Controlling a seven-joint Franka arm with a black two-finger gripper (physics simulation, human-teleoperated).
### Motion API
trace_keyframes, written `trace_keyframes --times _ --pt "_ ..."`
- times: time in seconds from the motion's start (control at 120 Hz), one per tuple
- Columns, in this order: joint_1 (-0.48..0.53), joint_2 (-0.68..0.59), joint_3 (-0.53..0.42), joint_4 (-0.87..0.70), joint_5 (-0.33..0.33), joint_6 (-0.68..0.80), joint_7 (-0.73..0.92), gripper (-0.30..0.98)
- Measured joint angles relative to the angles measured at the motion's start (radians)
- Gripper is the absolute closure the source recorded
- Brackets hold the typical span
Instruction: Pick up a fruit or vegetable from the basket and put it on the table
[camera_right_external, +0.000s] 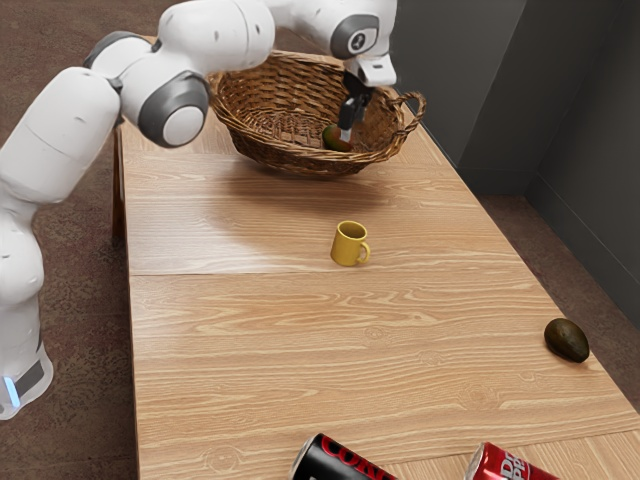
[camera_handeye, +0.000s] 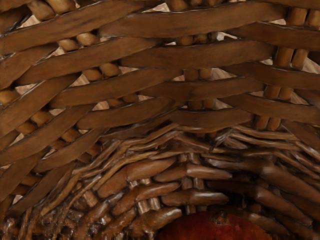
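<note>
In the exterior view my gripper (camera_right_external: 350, 118) reaches down inside the wicker basket (camera_right_external: 272, 160) at the table's far end. Its lower end is right at a green and reddish fruit (camera_right_external: 332, 138) low in the basket, partly covered by the gripper. Whether the fruit is held cannot be told. In the wrist view a dark red, rounded fruit (camera_handeye: 212, 227) with a small stem mark lies at the lower edge, close under the hand, against the woven basket (camera_handeye: 195, 92).
A yellow mug (camera_right_external: 348, 245) stands on the wooden table (camera_right_external: 240, 350) in front of the basket. A dark avocado (camera_right_external: 567, 340) lies near the exterior view's right table edge. A black can (camera_right_external: 335, 462) and a red can (camera_right_external: 505, 465) lie at the near end.
</note>
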Motion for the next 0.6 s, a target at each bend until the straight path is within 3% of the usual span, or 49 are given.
trace_keyframes --times 0.6 --pt "-0.007 -0.037 0.012 -0.122 -0.003 0.017 0.112 0.00"
